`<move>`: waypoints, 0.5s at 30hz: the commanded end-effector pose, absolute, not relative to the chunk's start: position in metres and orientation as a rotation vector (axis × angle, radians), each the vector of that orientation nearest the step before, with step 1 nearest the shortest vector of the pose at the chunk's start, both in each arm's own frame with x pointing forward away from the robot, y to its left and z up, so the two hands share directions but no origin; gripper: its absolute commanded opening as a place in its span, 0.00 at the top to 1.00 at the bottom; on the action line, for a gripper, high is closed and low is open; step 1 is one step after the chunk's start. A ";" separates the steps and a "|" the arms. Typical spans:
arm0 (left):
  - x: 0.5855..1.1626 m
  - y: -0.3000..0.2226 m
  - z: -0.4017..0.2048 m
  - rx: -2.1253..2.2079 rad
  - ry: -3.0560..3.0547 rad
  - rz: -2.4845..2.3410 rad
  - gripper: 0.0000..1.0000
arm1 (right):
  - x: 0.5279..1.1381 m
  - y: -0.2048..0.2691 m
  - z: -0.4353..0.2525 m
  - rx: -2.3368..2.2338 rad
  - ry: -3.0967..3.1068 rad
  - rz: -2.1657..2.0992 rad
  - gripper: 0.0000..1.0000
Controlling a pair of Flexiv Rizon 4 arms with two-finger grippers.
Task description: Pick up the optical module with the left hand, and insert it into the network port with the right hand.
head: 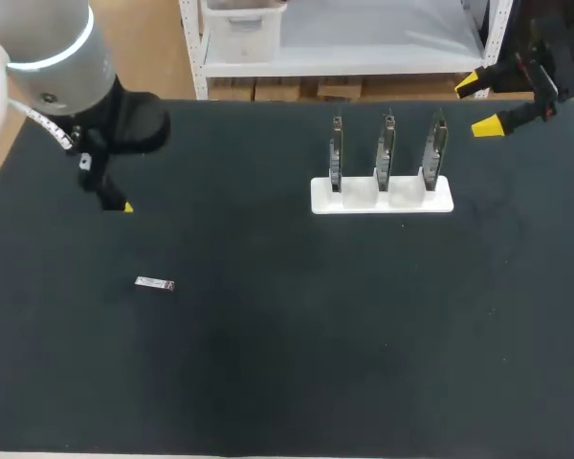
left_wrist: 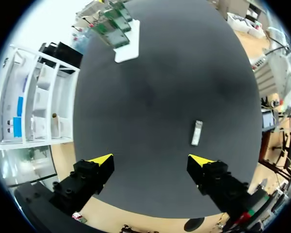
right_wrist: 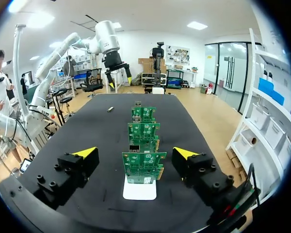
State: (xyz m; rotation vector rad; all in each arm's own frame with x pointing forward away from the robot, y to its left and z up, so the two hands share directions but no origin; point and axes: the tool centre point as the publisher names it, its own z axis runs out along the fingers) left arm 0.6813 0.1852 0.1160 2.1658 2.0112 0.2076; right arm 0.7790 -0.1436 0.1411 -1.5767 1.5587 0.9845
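The optical module [head: 155, 283] is a small silver bar lying flat on the black table [head: 268, 363] at the left. My left gripper [head: 117, 205] hangs above the table behind it, open and empty; in the left wrist view the module [left_wrist: 197, 132] lies ahead of the gripper [left_wrist: 153, 158], nearer one finger. A white stand [head: 383, 196] holds three upright green network cards [head: 386, 148]. My right gripper [head: 478, 103] is open at the table's far right edge; its wrist view shows the cards [right_wrist: 143, 165] in a row straight ahead of the gripper [right_wrist: 135, 152], and the module [right_wrist: 110, 109] far off.
The stand [left_wrist: 126, 48] with its cards sits far ahead of the left gripper across bare table. My left arm [right_wrist: 109, 46] shows beyond the cards in the right wrist view. The table's front and middle hold nothing else.
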 end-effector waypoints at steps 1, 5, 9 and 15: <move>0.683 0.186 0.104 2.215 2.017 0.222 0.00 | 0.778 -0.143 0.141 -1.576 1.560 0.982 0.00; 0.670 0.189 0.092 2.219 2.064 0.212 0.00 | 0.778 -0.143 0.141 -1.576 1.560 0.982 0.00; 0.654 0.185 0.074 2.211 2.080 0.197 0.00 | 0.778 -0.143 0.141 -1.576 1.560 0.982 0.00; 0.635 0.184 0.057 2.196 2.094 0.221 0.00 | 0.778 -0.143 0.141 -1.576 1.560 0.982 0.00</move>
